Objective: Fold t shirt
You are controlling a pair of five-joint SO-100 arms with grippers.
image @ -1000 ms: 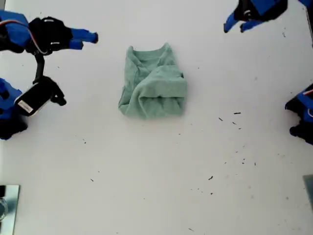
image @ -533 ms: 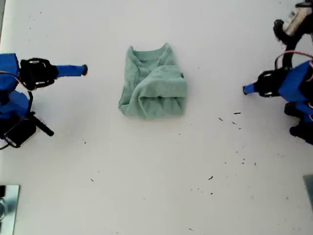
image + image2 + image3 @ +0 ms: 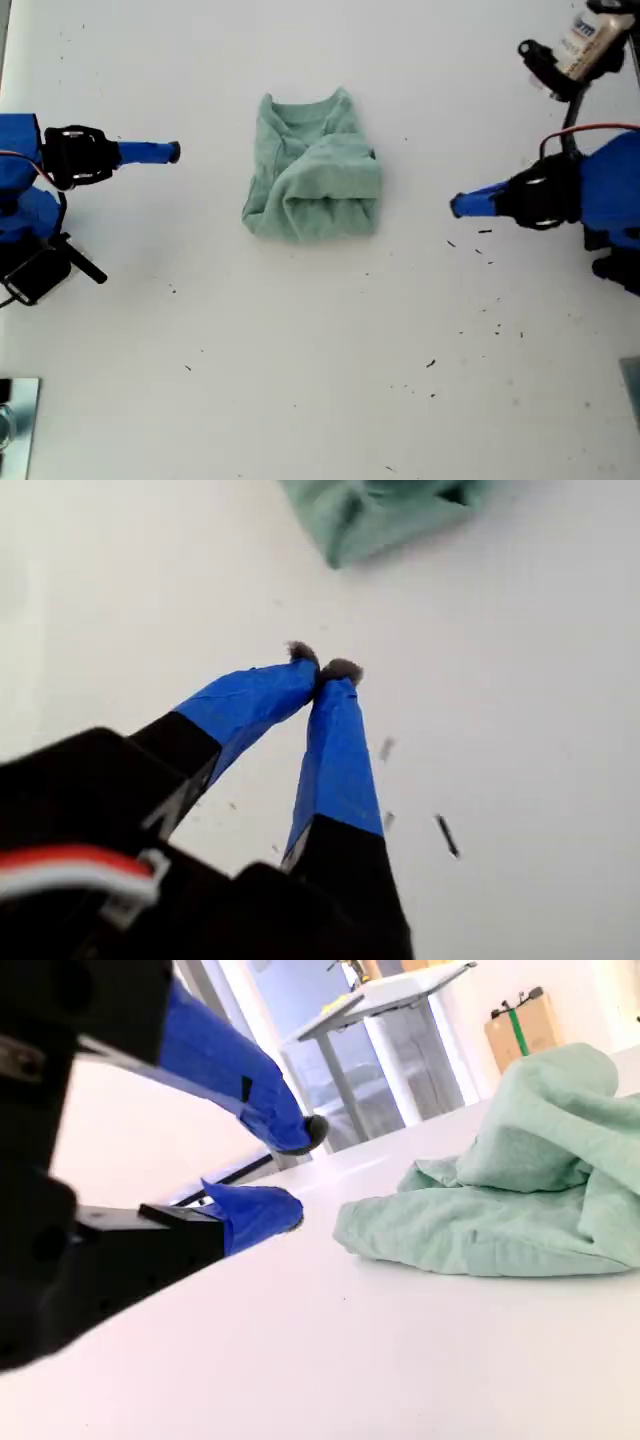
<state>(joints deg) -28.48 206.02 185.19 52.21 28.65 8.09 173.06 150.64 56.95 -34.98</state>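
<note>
At the exterior view's left, my second gripper (image 3: pixel 172 152) is seen pointing across the white surface (image 3: pixel 300 350) toward the middle, well apart from the cloth. In the second wrist view its two blue-taped jaws are held a little apart (image 3: pixel 295 1175), with nothing between them; the lower one is held well above the surface and the upper one is raised above it.

The t shirt (image 3: pixel 312 170) is found near the middle of the exterior view, somewhat toward the top. It is gathered into a compact, roughly square, lumpy bundle, with the crew neck at the far edge and a thick rolled fold along the near edge. It lies flat on the surface and is touched by neither gripper. In the second wrist view it (image 3: pixel 500 1210) is seen as a pale green heap ahead of the jaws.

At the exterior view's right, my first gripper (image 3: pixel 458 205) is aimed toward the shirt, with a stretch of bare surface left between. In the first wrist view its blue jaws are pressed together at the tips (image 3: pixel 322 668), nothing pinched, and a corner of the shirt (image 3: pixel 385 510) is seen beyond them. Small dark specks (image 3: pixel 485 232) are scattered on the surface near this gripper.
</note>
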